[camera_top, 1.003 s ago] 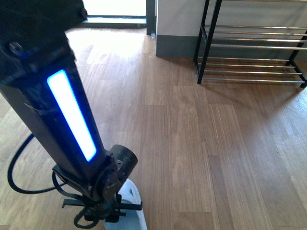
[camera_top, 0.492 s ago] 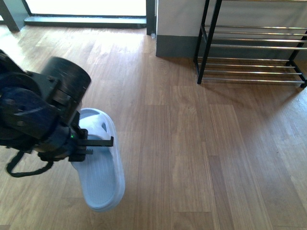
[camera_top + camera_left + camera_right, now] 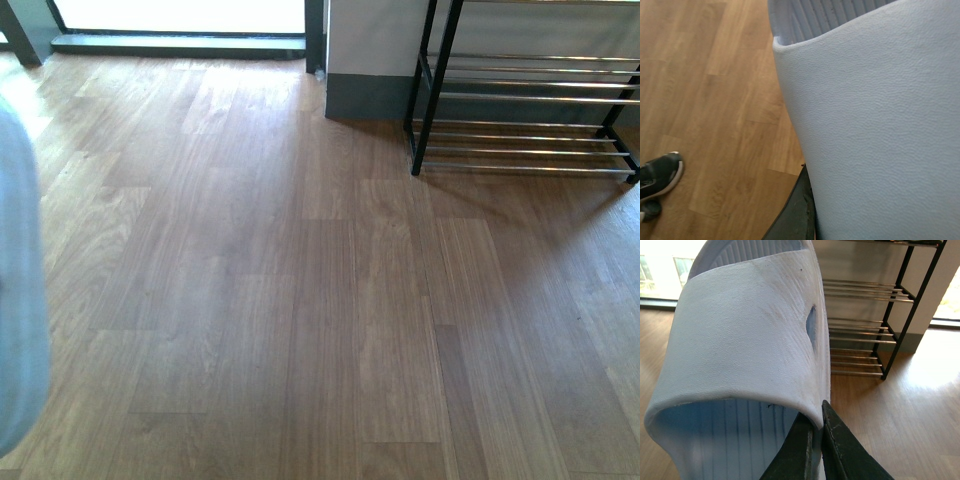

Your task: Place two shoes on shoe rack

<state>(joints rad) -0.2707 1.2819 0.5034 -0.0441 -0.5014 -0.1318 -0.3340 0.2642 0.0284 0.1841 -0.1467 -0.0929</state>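
Note:
My left gripper (image 3: 807, 172) is shut on a pale blue-white slide sandal (image 3: 875, 115) whose strap fills most of the left wrist view; only one dark finger (image 3: 797, 215) shows beside it. In the front view that sandal is just a blurred pale shape (image 3: 15, 290) at the left edge. My right gripper (image 3: 821, 407) is shut on the strap edge of the other slide sandal (image 3: 750, 330), held up off the floor. The shoe rack (image 3: 520, 110), black frame with chrome bars, stands at the far right against the wall and shows behind the sandal in the right wrist view (image 3: 875, 325).
Wooden plank floor (image 3: 320, 300) stretches between me and the rack. A grey wall base (image 3: 365, 95) sits left of the rack, with a bright doorway sill (image 3: 180, 42) further left. A dark sneaker with a white sole (image 3: 659, 175) rests on the floor below my left gripper.
The left arm with its sandal has swung up and leftward, out of the front view; only a blurred sandal edge remains at the left border.

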